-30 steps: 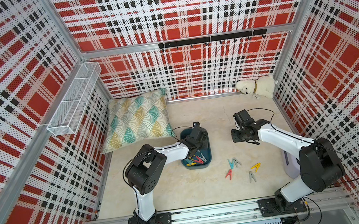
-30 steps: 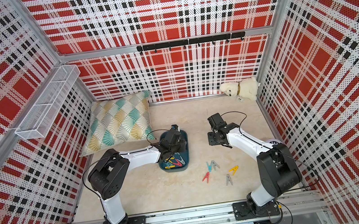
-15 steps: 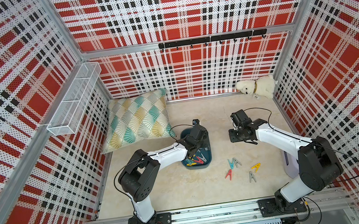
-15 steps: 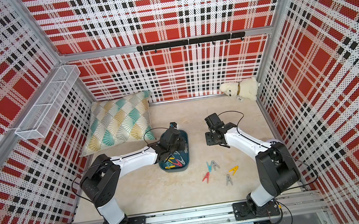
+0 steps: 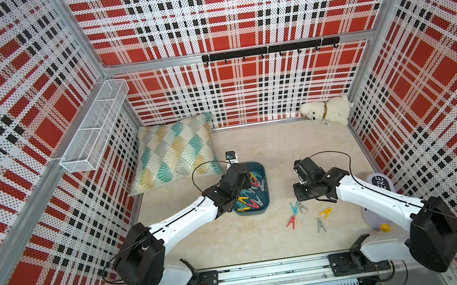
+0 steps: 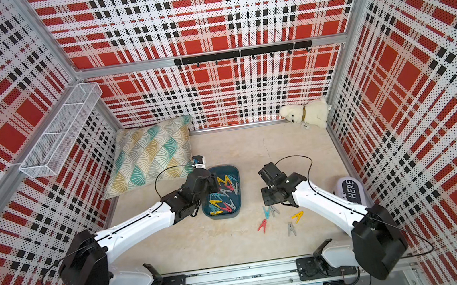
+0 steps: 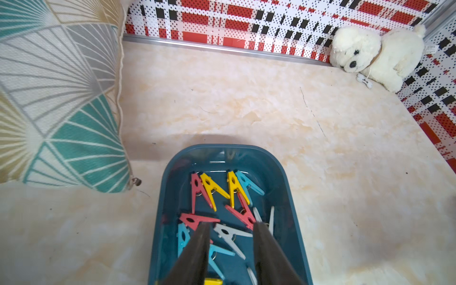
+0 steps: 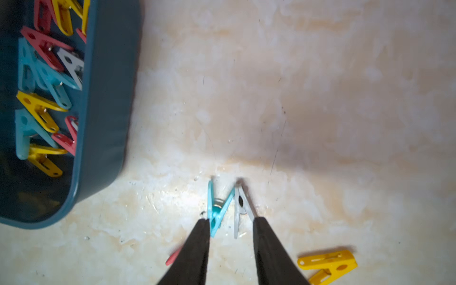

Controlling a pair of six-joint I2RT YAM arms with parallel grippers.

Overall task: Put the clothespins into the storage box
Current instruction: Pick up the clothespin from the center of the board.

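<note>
Right fingers [image 8: 191, 256], narrowly parted, bracketed the touching blue clothespin [image 8: 217, 209] and grey clothespin [image 8: 240, 203], risking a double grab; left fingers [image 7: 195, 251] parted over storage box [image 7: 283, 192].

Top views high, downward over scene. Wrist views close behind fingers [image 7: 195, 254]; both share storage box [image 7: 222, 147], right perhaps nearer.

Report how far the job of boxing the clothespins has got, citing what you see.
Done: many clothespins lie in the box. In hand: nothing; left gripper open over the box, right gripper open above the blue and grey pair. Left: five on the table: those two, red, yellow, another grey.
</note>
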